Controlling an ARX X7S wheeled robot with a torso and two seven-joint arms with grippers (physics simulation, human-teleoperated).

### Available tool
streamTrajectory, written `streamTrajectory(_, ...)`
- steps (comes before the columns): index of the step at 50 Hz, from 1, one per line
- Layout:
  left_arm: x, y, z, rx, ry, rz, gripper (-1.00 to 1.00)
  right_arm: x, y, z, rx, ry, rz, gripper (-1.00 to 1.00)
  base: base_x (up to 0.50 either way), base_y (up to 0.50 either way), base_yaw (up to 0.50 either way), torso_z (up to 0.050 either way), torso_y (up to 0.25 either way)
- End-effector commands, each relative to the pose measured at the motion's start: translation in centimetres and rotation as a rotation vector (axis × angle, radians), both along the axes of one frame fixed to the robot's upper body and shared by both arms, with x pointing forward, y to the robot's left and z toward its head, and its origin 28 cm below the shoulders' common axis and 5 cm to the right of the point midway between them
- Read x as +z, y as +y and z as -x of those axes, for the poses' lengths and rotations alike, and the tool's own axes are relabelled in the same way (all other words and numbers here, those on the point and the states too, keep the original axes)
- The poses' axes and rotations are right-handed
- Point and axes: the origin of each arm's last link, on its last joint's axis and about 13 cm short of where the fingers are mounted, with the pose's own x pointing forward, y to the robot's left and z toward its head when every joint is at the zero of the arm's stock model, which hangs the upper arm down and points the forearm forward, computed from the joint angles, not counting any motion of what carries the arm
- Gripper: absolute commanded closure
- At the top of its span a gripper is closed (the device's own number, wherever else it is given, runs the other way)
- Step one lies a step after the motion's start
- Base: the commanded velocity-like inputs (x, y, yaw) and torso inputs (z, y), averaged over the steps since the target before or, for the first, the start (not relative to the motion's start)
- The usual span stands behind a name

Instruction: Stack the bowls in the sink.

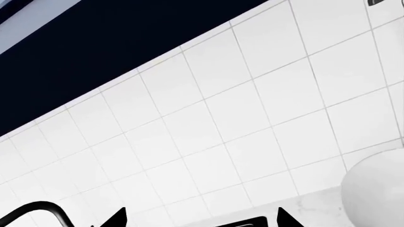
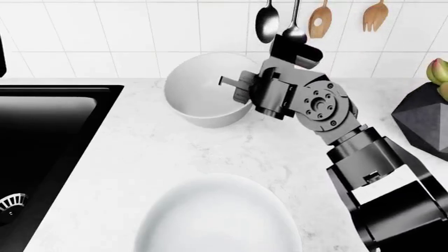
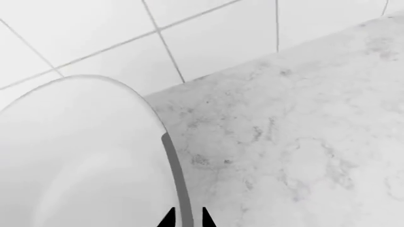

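Observation:
Two white bowls stand on the marble counter to the right of the black sink (image 2: pixel 84 131). The far bowl (image 2: pixel 203 92) is near the tiled wall, and the near bowl (image 2: pixel 217 218) is at the front edge of the head view. My right gripper (image 2: pixel 236 89) is at the far bowl's right rim. In the right wrist view its jaws (image 3: pixel 186 220) stand close on either side of that rim (image 3: pixel 173 156), shut on it. My left gripper (image 1: pixel 200 218) is open and holds nothing. It faces the wall, with a bowl (image 1: pixel 375 189) off to one side, and is out of the head view.
Metal spoons (image 2: pixel 267 21) and wooden utensils (image 2: pixel 320 20) hang on the tiled wall behind the far bowl. A black faceted planter (image 2: pixel 423 118) stands at the right. A drain strainer (image 2: pixel 10 202) lies in the basin. The black faucet (image 1: pixel 38 210) curves by the left gripper.

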Motion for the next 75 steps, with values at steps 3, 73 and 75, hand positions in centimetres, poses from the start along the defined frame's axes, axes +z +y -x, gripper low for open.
streamTrajectory(3,0.0,-0.1,-0.1,-0.003,-0.002,0.000,-1.00,-0.7,-0.4,0.3,-0.031,0.051,0.049,1.00,0.00,0.00,0.00,0.000,0.000)
streamTrajectory(73,0.1,-0.6,-0.1,-0.027,-0.005,0.012,-1.00,15.4,-8.2,13.8,0.067,-0.384,0.025,1.00,0.00,0.00,0.00,0.000,0.000)
streamTrajectory(75,0.0,-0.6,-0.1,-0.028,-0.005,0.013,-1.00,16.0,-8.4,14.3,0.058,-0.393,0.040,1.00,0.00,0.00,0.00,0.000,0.000)
